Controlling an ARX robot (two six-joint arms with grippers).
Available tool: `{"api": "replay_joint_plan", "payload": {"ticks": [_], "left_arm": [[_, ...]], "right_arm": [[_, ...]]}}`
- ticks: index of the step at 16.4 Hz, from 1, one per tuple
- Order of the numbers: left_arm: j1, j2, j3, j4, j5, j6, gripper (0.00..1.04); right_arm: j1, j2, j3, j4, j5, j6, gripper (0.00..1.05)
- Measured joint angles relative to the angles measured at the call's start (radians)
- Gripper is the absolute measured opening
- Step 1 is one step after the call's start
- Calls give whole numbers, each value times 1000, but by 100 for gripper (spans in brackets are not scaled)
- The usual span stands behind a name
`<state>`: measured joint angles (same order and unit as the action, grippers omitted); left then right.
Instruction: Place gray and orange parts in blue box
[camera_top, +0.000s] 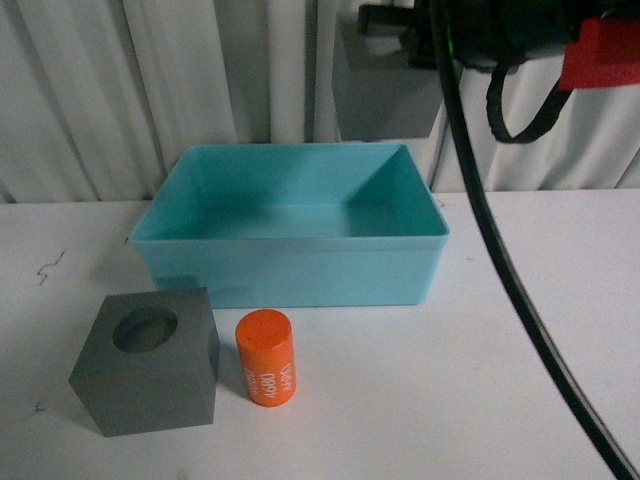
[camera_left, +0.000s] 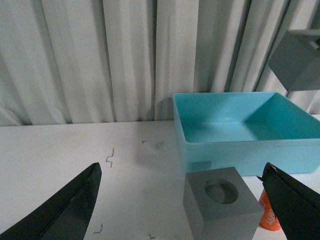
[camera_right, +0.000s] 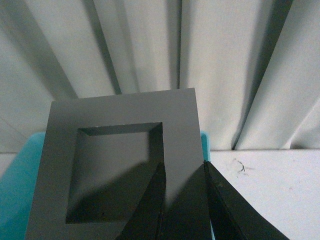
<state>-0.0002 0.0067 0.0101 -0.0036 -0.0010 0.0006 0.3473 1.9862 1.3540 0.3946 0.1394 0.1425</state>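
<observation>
Orange cylinder (camera_left: 266, 218) mostly hidden behind left claw (camera_left: 182, 167); square-recess cube (camera_right: 120, 107) cut by frame.

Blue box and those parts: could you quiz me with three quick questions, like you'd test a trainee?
1. In the front view, which part sits left of the orange cylinder?
2. The right pincer grips: A) the orange cylinder, B) the round-recess cube, C) the square-recess cube?
3. True or false: the blue box already holds a part.
Key: 1 the round-recess cube; 2 C; 3 false.
</observation>
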Motion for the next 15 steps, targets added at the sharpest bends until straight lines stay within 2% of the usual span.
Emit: {"api": "replay_joint_plan", "payload": {"ticks": [5,11,13,15], "left_arm": [[0,0,0,0,0,0,98],[0,0,0,0,0,0,98],[0,0,0,0,0,0,98],[0,0,0,0,0,0,98]], "right_arm": [[0,189,50,-22,11,47,18],[2,240,106,-59,41,71,18],[6,248,106,-50,39,73,35],[6,245,104,-20,36,76,56]]}}
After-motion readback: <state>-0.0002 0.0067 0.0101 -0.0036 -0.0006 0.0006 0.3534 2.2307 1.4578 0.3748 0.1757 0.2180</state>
